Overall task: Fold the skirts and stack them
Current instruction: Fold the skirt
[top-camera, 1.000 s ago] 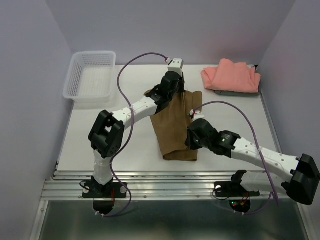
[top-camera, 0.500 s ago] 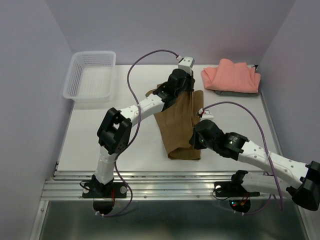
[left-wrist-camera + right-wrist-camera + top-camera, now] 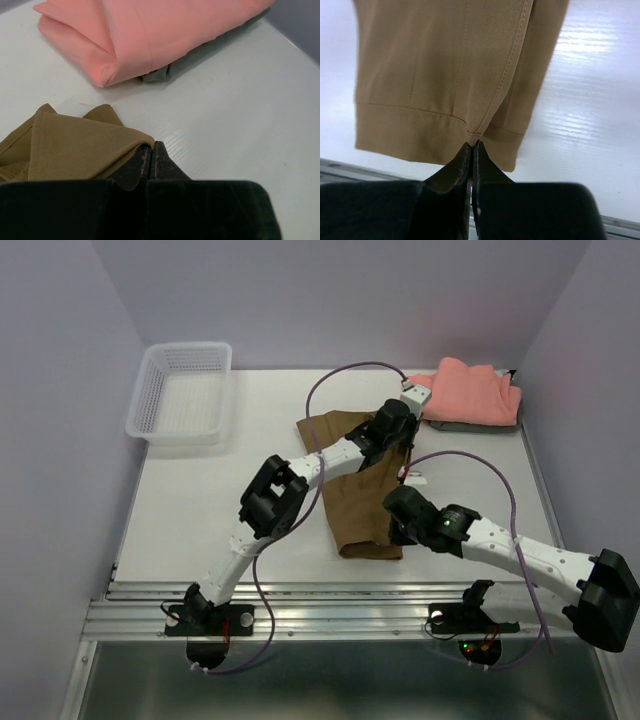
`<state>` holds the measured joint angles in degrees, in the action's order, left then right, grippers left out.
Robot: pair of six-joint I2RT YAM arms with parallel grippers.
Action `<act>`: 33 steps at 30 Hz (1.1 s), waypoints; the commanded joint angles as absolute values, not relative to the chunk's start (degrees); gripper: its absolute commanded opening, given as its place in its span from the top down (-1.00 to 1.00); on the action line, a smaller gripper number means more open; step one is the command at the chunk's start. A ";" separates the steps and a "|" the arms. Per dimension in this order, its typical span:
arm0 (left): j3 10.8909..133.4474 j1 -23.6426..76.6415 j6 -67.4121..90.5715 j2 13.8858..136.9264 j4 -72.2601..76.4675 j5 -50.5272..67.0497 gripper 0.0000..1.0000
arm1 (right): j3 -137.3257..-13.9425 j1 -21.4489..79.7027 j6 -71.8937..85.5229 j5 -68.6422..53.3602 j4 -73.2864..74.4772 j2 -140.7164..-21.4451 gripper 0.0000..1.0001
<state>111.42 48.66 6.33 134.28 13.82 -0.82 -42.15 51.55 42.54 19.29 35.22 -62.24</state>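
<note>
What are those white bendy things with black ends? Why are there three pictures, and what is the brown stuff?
Those are two robot arms bolted to a table. The big picture looks down from above. The other two come from little cameras on each arm's wrist, so you see the black jaws up close. On the table are a white basket, a folded pink skirt lying on a grey skirt, and an olive-brown skirt. The left arm pinches the olive-brown skirt's far end in its shut jaws, near the pink skirt. The right arm pinches the end nearer the arms.
</note>
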 commanded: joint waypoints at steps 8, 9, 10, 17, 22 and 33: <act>123.83 48.78 4.75 142.91 10.90 -4.92 0.93 | -37.00 47.20 43.59 17.76 32.79 -66.80 0.99; 124.10 48.78 5.27 143.26 10.99 -5.27 0.91 | -36.65 47.20 43.59 17.75 32.52 -66.71 0.99; 124.62 48.87 5.45 143.52 10.99 -5.71 0.91 | -36.56 46.68 43.68 17.75 32.43 -66.71 0.99; 124.72 48.78 6.59 144.84 11.43 -5.89 0.47 | -37.17 46.14 42.90 17.67 32.61 -65.31 0.98; 123.58 48.87 6.42 143.88 11.25 -6.15 -0.62 | -39.72 46.14 42.45 18.28 34.00 -64.42 0.85; 124.63 48.87 5.71 139.22 12.66 -5.45 -0.97 | -40.78 46.14 52.73 26.89 46.93 -66.62 0.27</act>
<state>121.69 48.75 6.44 145.62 9.26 -5.02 -38.33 46.19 47.70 21.06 39.81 -66.02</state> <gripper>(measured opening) 0.986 0.320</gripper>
